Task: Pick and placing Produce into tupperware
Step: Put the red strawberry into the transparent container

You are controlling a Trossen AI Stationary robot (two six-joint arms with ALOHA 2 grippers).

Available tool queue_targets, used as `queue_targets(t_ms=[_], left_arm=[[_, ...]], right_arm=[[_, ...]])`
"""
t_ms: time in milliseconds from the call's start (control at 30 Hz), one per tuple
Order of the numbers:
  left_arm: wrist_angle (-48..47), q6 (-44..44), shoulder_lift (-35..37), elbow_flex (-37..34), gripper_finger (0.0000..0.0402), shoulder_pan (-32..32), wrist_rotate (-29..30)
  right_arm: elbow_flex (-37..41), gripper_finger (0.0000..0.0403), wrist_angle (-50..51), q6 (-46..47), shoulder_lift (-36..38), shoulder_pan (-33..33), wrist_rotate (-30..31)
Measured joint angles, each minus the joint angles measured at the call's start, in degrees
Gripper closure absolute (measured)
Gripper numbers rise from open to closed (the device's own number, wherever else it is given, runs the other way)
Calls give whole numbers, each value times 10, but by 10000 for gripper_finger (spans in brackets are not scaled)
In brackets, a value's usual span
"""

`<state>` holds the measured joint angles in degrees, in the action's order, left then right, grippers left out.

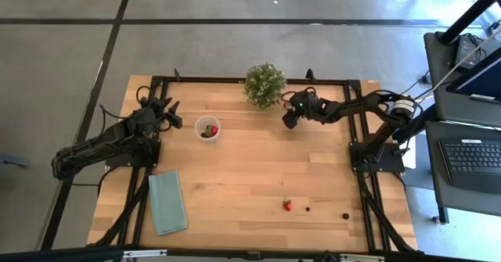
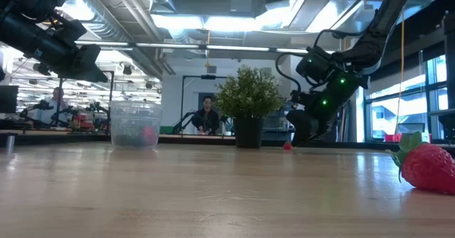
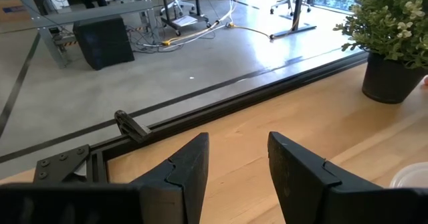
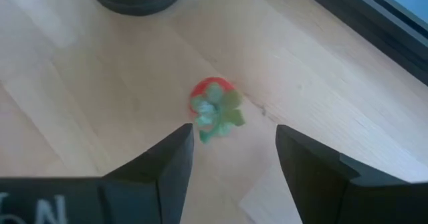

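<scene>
My right gripper (image 4: pixel 231 160) hangs over the table's back edge, beside the potted plant (image 1: pixel 264 84), fingers spread and holding nothing. The strawberry (image 4: pixel 214 107) I am after lies on the wood just ahead of my fingertips and below them, in line with the gap between them, leafy cap facing me; it looks too round to have a long axis that matters. I judge a short, straight descent would put a finger on each side. The tupperware (image 1: pixel 207 128) stands well off towards my left gripper (image 3: pixel 237 167), which waits beside it, fingers apart and empty. My right arm is much nearer this berry.
</scene>
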<state>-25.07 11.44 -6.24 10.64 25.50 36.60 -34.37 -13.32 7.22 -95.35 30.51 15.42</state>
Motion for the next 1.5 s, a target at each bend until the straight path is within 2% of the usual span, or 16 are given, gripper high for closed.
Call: queue_targets(t_ms=[300,833,1133,1500], left_arm=[[-2,0,0,0,257,0,-1],[-4,0,0,0,257,0,-1],[-4,0,0,0,257,0,-1],[-4,2,0,0,257,0,-1]], right_arm=[[0,190,0,0,14,1,0],[0,245,-11,-14,26,17,1],[0,249,-18,-12,26,30,0],[0,247,-23,67,26,49,0]])
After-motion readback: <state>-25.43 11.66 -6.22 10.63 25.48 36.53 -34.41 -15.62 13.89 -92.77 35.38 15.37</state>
